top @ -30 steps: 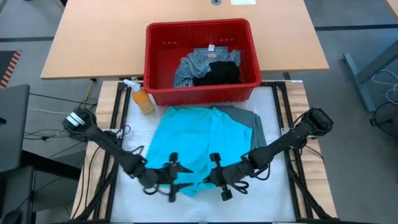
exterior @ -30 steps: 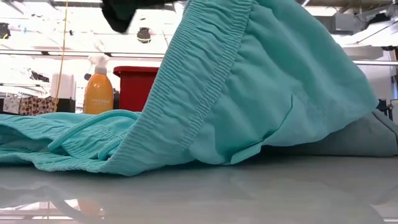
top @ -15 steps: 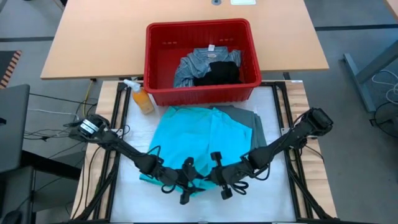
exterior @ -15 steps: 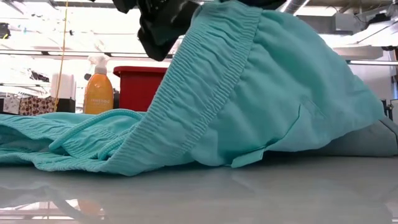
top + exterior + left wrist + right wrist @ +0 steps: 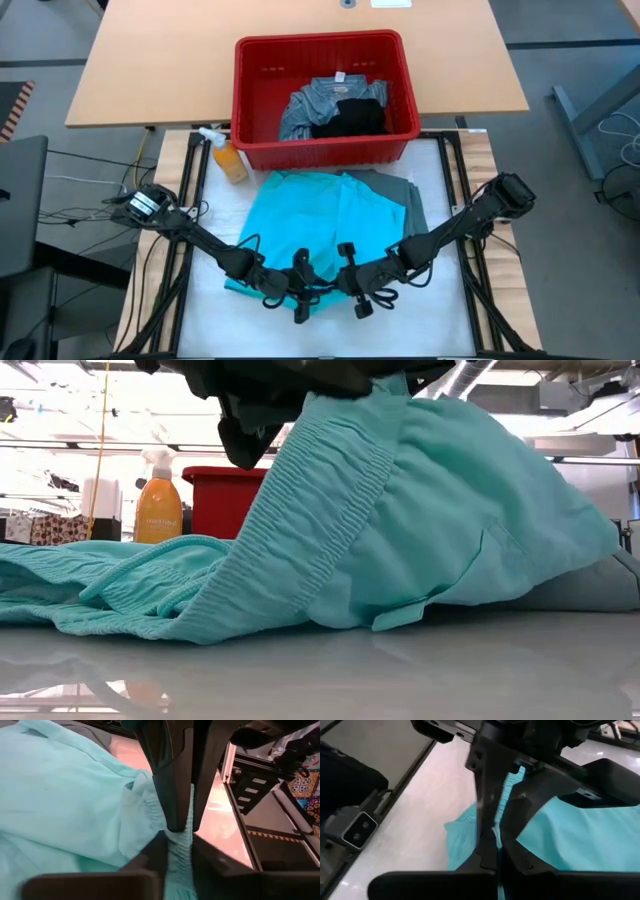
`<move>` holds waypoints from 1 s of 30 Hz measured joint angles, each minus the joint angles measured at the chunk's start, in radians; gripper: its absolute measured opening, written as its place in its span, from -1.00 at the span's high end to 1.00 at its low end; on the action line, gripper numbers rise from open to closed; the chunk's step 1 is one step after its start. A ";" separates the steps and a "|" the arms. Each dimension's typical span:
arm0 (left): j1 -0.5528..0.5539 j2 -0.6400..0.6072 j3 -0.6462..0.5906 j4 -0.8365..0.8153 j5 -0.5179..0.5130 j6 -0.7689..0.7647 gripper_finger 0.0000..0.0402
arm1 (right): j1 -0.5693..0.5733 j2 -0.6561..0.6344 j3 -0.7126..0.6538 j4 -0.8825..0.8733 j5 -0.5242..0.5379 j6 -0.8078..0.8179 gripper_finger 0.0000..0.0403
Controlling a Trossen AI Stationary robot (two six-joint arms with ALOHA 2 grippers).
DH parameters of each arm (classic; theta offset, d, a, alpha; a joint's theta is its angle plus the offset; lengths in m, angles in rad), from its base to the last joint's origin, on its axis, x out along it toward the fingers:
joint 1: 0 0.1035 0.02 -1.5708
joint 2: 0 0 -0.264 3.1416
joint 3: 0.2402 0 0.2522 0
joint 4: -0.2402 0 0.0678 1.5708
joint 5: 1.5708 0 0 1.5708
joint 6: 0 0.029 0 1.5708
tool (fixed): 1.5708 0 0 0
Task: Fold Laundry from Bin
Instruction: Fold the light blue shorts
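Gleaming white table (image 5: 400,670) reflecting bright overhead lights.

I count four garments in all: one turquoise garment (image 5: 320,225) and one grey-green garment (image 5: 412,200) on the white surface (image 5: 445,320) in front of me, plus one mottled blue-grey garment (image 5: 312,102) and one black garment (image 5: 352,117) inside the bin. There is one red bin (image 5: 325,150). One orange spray bottle (image 5: 226,155) stands just beside it. I have two arms in view, so two grippers: one left gripper (image 5: 302,292) and one right gripper (image 5: 352,285). I see two surfaces, the white one and one wooden surface (image 5: 160,60) behind it.
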 joint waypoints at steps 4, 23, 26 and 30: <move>-0.003 0.000 0.000 0.001 0.013 0.013 0.97 | 0.000 0.000 0.000 0.003 -0.002 0.044 0.81; -0.152 -0.022 0.000 -0.093 0.030 0.017 1.00 | 0.032 -0.211 0.033 -0.923 0.180 0.090 -0.21; -0.171 -0.038 0.000 -0.145 0.022 -0.002 1.00 | 0.033 -0.210 0.009 -1.030 0.191 0.032 -0.21; -0.186 -0.047 0.000 -0.192 0.013 -0.029 1.00 | -0.018 -0.209 -0.001 -1.043 0.221 0.014 -0.21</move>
